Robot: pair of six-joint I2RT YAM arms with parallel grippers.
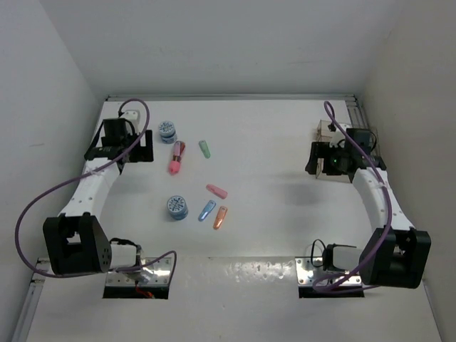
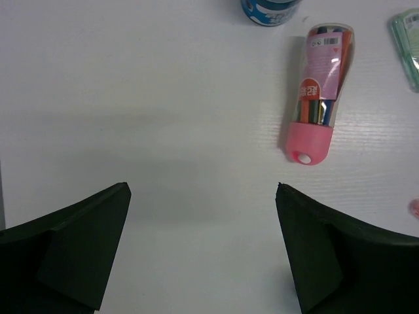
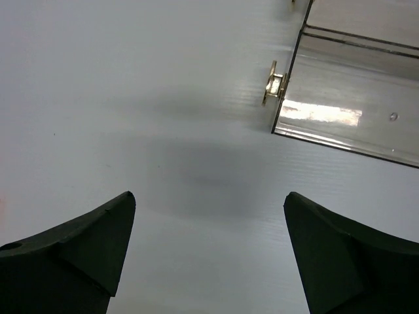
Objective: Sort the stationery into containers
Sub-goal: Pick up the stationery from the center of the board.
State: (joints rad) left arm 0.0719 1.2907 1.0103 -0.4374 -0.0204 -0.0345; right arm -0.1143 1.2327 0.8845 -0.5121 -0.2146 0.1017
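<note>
- Stationery is spread over the left half of the table [image 1: 285,228]. A far roll [image 1: 168,131], a pink stick [image 1: 176,158] and a green capsule [image 1: 204,148] lie towards the far edge. A pink capsule [image 1: 216,190], a near roll [image 1: 177,207], a blue capsule [image 1: 206,209] and an orange capsule [image 1: 221,216] lie nearer the middle.
- The clear box [image 1: 326,131] is set near the far right corner; nothing is made out inside the part shown.
- The left gripper [image 1: 141,151] is held spread wide and empty over bare table, just left of the pink stick. The right gripper [image 1: 317,162] is likewise spread and empty, just beside the box.
- Sorting is judged not yet begun.
- The round stick may be squeezed out sideways if the pads are closed off its centre.
- The blue and orange capsules lie close together, so both may be caught or one knocked away.
- The box looks light and may be shoved by the right gripper so near it.
- A piece may be dropped on the long carry across the table.
</note>
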